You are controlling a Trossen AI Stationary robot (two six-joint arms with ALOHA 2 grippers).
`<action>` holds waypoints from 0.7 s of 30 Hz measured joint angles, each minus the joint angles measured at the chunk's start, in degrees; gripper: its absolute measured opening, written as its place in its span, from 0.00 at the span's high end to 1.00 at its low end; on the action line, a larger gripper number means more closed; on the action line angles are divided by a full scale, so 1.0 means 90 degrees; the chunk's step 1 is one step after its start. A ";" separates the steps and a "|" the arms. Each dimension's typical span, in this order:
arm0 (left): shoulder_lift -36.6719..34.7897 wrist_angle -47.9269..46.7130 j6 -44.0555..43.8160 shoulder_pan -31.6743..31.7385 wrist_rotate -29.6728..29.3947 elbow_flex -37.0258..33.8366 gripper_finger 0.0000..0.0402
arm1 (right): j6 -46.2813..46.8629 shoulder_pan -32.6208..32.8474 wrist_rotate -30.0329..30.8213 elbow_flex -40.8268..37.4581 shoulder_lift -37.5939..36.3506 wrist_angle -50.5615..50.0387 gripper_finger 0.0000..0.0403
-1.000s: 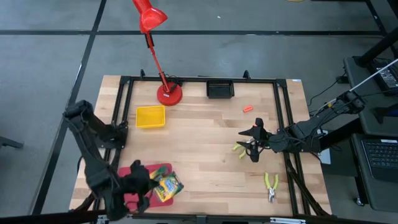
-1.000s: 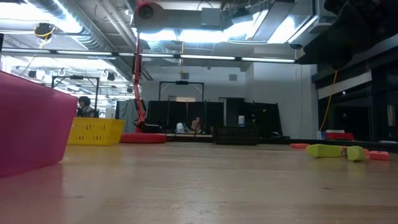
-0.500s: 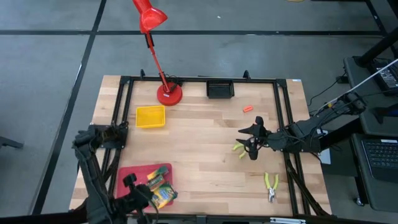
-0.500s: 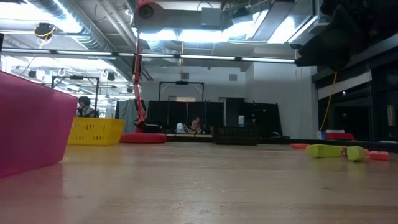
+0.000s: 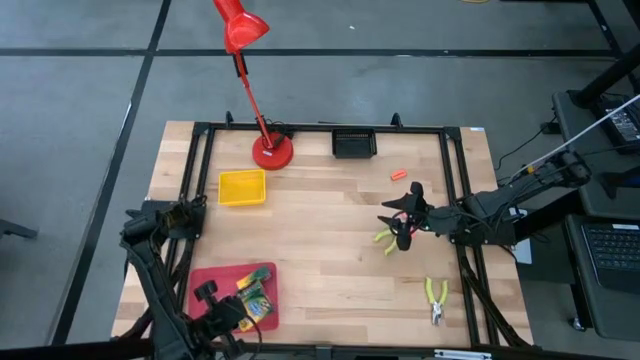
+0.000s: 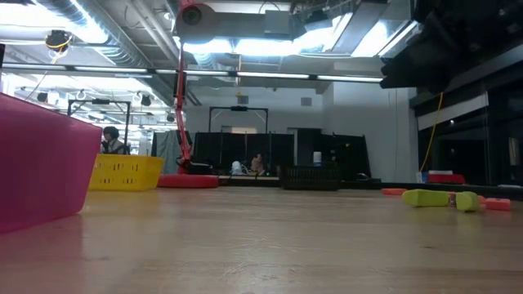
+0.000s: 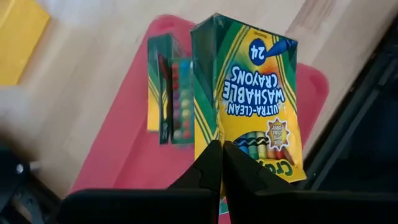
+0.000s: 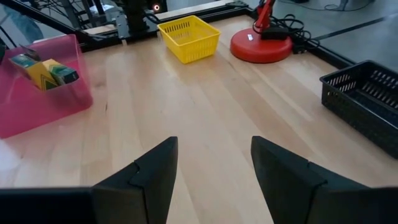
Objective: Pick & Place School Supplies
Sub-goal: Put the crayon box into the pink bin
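Note:
A red tray (image 5: 206,281) near the table's near left corner has green-and-yellow crayon boxes (image 5: 256,297) within its edges. The largest box (image 7: 252,93) is tilted, beside a narrower one (image 7: 169,93). My left gripper (image 7: 219,155) is shut, its tips right in front of the large box's lower end. My right gripper (image 5: 394,222) is open and hangs over the right half of the table, just above a yellow-green tool (image 5: 384,238) that lies flat. An orange piece (image 5: 398,175) and yellow-handled pliers (image 5: 435,298) lie apart on the wood. My left gripper's shut tips overlap the lower end (image 7: 208,134) of the large crayon box in the wrist view. I cannot tell whether they touch it. The box is within the red tray's edges.
A yellow basket (image 5: 242,187), the red lamp's base (image 5: 272,152) and a black basket (image 5: 354,143) stand along the far side. A black frame rail (image 5: 455,200) runs along the right, another along the left. Bare wood lies in the middle (image 5: 320,230).
My left gripper has drawn back toward the table's near left corner and come down. The large crayon box, which stuck out past the tray's right edge, is now within the tray's edges. My right gripper has edged a little toward the far left.

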 joint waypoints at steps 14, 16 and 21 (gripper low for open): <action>0.0065 0.0004 0.0102 -0.0180 -0.0305 0.0000 1.00 | -0.0051 -0.0006 0.0047 0.0000 0.0000 0.0021 0.48; 0.0105 0.0005 0.0142 -0.0170 -0.0302 0.0000 1.00 | -0.0073 -0.0007 0.0047 0.0000 0.0000 0.0021 0.48; 0.0201 0.0005 0.0278 -0.0168 -0.0297 0.0000 1.00 | -0.0135 -0.0007 0.0047 0.0000 0.0000 0.0021 0.48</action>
